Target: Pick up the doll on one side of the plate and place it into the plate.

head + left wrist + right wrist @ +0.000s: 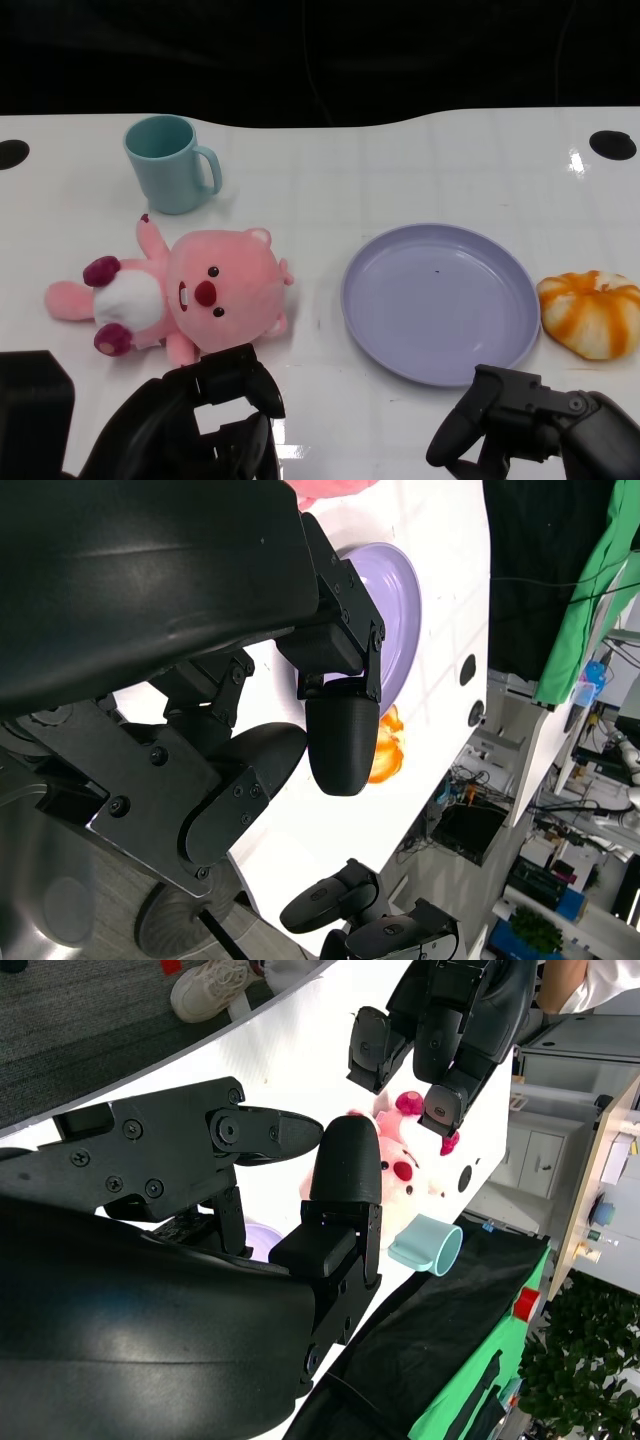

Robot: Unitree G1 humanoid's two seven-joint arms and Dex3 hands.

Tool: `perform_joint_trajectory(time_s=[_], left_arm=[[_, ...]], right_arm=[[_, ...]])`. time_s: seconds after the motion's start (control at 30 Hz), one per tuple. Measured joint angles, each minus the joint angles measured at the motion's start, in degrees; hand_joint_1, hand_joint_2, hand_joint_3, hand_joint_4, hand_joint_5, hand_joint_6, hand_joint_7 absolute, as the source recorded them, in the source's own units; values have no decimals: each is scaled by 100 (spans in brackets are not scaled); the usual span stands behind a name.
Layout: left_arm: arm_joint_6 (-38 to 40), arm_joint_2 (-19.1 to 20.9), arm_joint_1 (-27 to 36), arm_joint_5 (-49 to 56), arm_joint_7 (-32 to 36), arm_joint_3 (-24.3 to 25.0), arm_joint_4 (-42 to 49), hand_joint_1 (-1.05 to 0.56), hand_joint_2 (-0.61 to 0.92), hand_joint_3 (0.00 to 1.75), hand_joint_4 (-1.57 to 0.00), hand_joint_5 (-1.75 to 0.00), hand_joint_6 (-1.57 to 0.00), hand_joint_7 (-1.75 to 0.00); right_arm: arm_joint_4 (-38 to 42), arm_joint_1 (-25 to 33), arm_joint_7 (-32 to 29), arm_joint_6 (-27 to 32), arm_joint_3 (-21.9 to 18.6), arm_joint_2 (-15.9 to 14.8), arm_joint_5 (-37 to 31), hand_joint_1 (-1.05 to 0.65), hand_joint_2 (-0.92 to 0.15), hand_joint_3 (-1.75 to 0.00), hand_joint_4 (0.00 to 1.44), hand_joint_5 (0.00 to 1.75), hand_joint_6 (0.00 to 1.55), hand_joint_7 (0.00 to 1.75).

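Note:
A pink plush doll (190, 295) with a white belly lies on its back on the white table, left of the purple plate (440, 300), which has nothing in it. My left hand (205, 420) hovers at the table's near edge just in front of the doll's head, fingers nearly closed and holding nothing. My right hand (530, 425) hangs near the plate's front rim, also holding nothing. The right wrist view shows the doll (395, 1155) past my right hand's fingers (340, 1180), with my left hand (440, 1030) above it. In the left wrist view the plate (395, 610) lies beyond my fingers (340, 740).
A teal cup (170, 165) stands behind the doll at the back left. An orange-and-white striped toy bun (592, 312) lies right of the plate. The table's far edge (320, 120) meets a dark backdrop. A person's shoe (210, 985) shows on the floor.

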Motion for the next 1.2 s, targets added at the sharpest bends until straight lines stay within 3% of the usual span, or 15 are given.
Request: perform_joint_trajectory(time_s=[1.0,1.1,1.2], left_arm=[[-16,22,-1,35,-39,24,66,-22,37,136,-85,-175,-74,-164],[-107,19,-1,71,-38,54,68,-22,37,135,-83,-173,-76,-156],[-190,-4,-13,69,-39,129,118,-23,42,124,-75,-159,-76,-123]], right_arm=[[5,-2,0,-1,36,-1,-26,-26,-92,-34,66,156,59,126],[37,-6,0,-1,71,-1,-37,-26,-92,-34,67,156,60,127],[73,-20,-2,-1,106,1,-38,-25,-92,-34,67,156,60,127]])
